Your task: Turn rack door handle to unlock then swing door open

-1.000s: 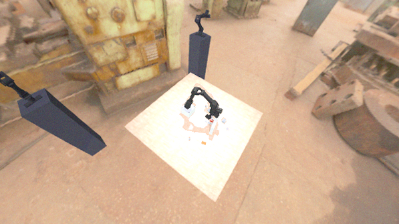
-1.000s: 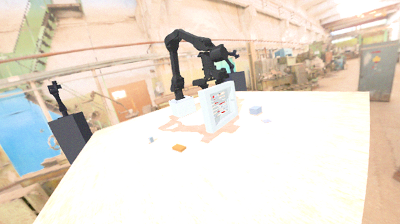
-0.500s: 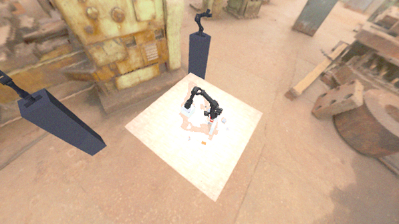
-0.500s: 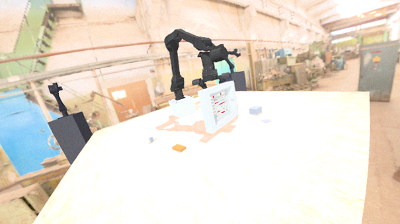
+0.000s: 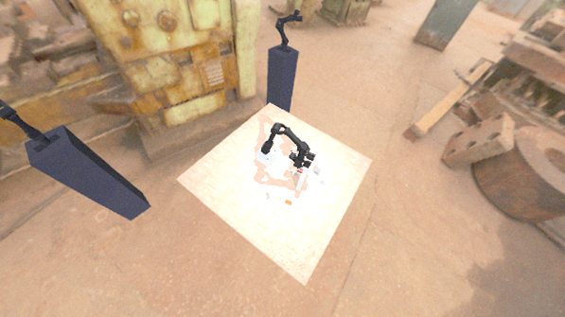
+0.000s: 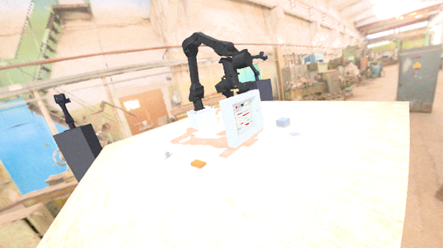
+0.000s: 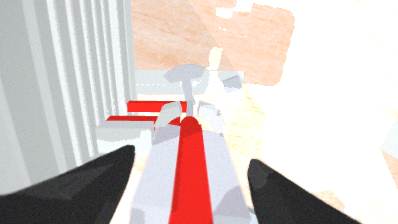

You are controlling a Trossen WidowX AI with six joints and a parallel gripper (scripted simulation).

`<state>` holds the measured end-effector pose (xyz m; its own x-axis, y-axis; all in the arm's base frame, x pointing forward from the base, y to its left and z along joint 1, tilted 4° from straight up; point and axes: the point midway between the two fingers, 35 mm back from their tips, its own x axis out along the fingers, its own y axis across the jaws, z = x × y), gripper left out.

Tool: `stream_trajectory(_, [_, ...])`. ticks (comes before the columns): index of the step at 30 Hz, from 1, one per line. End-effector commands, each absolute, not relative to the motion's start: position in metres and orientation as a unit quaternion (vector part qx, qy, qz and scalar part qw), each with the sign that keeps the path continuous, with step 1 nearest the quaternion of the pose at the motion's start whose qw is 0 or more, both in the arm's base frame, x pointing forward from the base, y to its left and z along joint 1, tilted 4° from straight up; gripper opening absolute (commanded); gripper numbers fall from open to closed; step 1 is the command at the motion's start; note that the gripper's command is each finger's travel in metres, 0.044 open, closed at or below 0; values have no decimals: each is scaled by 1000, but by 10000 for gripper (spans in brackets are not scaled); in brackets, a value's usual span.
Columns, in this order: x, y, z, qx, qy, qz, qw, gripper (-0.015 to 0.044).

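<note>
The pale rack frame (image 5: 301,181) (image 6: 232,133) stands upright on the table, with red and grey parts in its opening. In the wrist view, a pale grey ribbed panel (image 7: 85,65) rises at the left. A grey upright piece with a red strip, seemingly the handle (image 7: 217,172), stands between the fingers of my gripper (image 7: 192,159). My gripper is open around it, with thin gaps showing at the fingertips. In the top and exterior views, the gripper hangs low behind the frame's top, and its fingertips are hidden in the exterior view. The door's angle cannot be told.
An orange block (image 5: 288,202) (image 6: 198,164) and a small blue-grey block (image 6: 167,154) lie left of the frame. A blue block (image 5: 317,170) (image 6: 283,122) and a flat pale piece (image 6: 294,134) lie to its right. The arm's white base (image 6: 202,118) stands behind.
</note>
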<state>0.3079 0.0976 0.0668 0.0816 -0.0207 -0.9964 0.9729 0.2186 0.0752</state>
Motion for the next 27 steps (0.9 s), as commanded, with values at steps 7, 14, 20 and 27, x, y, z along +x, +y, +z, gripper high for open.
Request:
stream_trajectory(7, [310, 97, 67, 470, 510, -442, 569, 283])
stream_trajectory(14, [310, 97, 67, 470, 510, -442, 569, 236])
stream_trajectory(20, [310, 97, 67, 470, 510, -442, 569, 196])
stream_trajectory(27, [310, 97, 67, 470, 510, -442, 569, 149])
